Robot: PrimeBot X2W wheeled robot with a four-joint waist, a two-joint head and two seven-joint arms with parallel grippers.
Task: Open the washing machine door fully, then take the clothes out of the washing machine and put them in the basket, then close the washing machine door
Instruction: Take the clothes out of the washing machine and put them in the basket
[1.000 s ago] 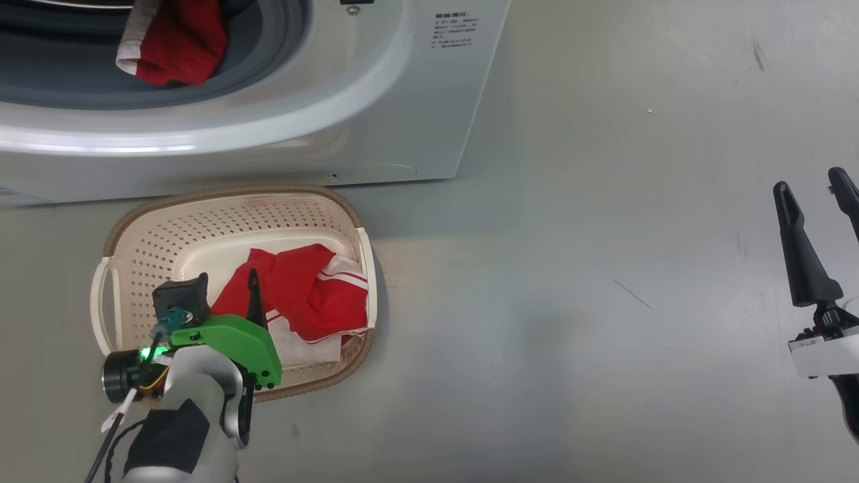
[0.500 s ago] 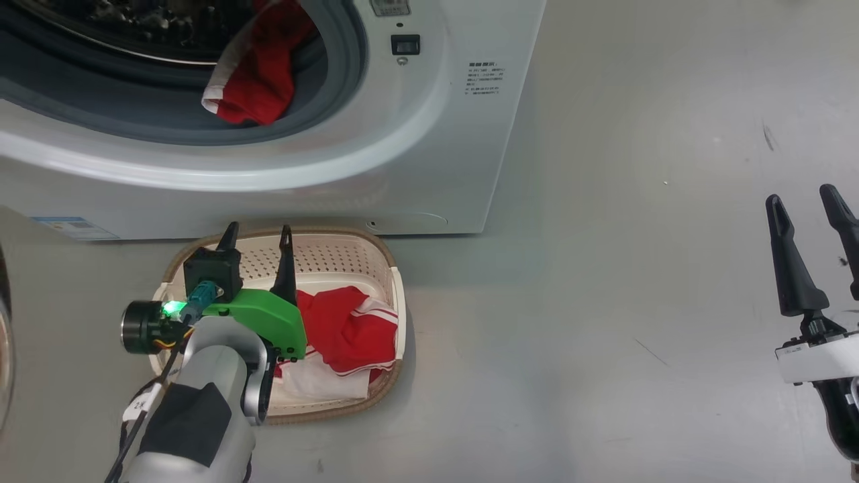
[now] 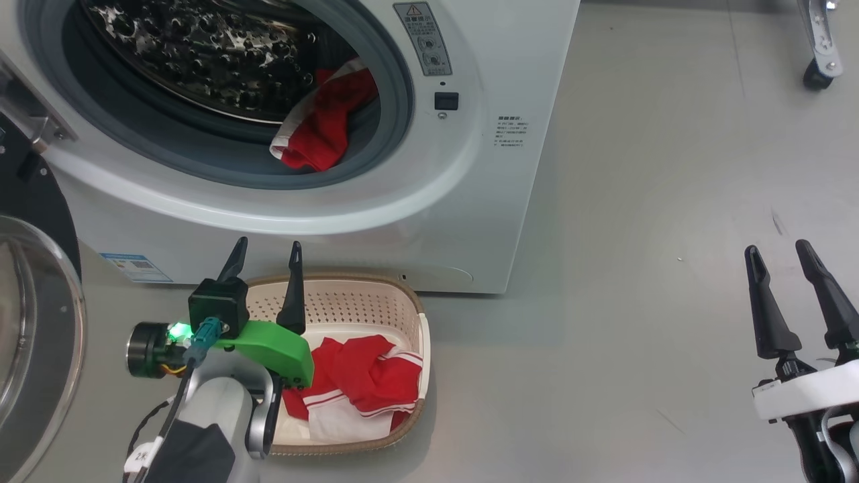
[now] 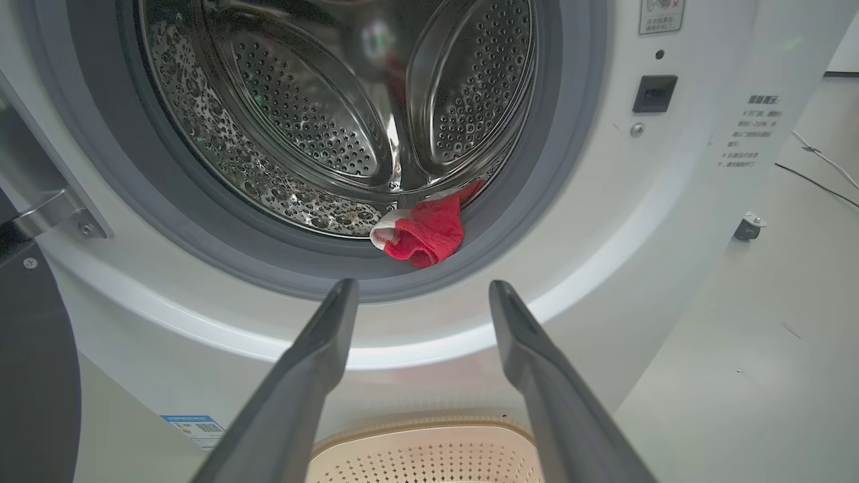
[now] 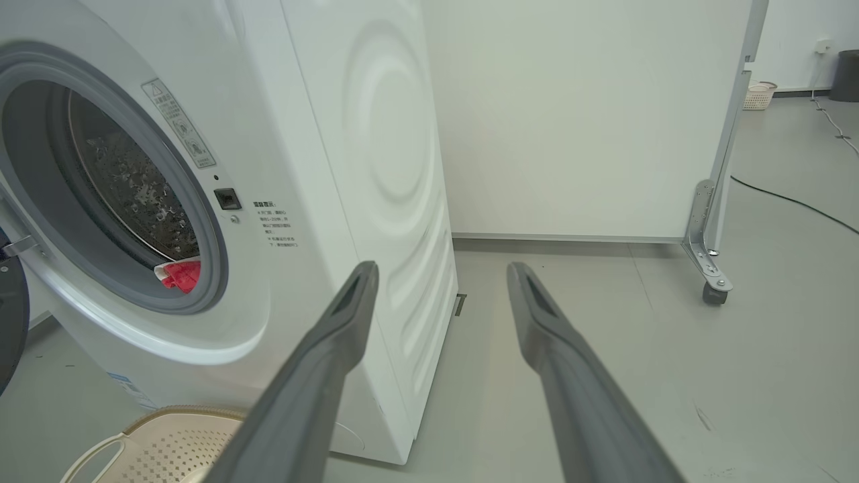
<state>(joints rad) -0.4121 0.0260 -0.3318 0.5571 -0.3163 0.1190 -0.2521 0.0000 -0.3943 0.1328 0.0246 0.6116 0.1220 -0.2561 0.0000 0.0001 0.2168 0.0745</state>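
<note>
1. View: your head camera has tilted upward over the last second. The washing machine (image 3: 483, 201) sits lower in the frame and its steel drum (image 3: 201, 60) is now exposed at upper left. This is camera motion; the machine has not moved.
2. Left hand (image 3: 266, 247): released, fingers spread, holding nothing. A second ago it dipped into the basket (image 3: 349, 278) over the red cloth; now its tips stand past the basket's far rim, aimed at the opening.
3. Right hand (image 3: 777, 248): released and empty, lower right of the frame, well apart from the machine, as before.
4. Red-and-white garment, first (image 3: 362, 376): lying loose in the basket at lower centre, touched by neither hand. Judged delivered.
5. Red garment, second (image 4: 423, 231): draped over the grey gasket (image 4: 201, 221) at the lower right of the opening, centred between the left fingers in the left wrist view. Judged the next pick.
6. Washing machine door (image 3: 33, 335): swung open at the left edge of the frame. Closing is not yet due.
</note>
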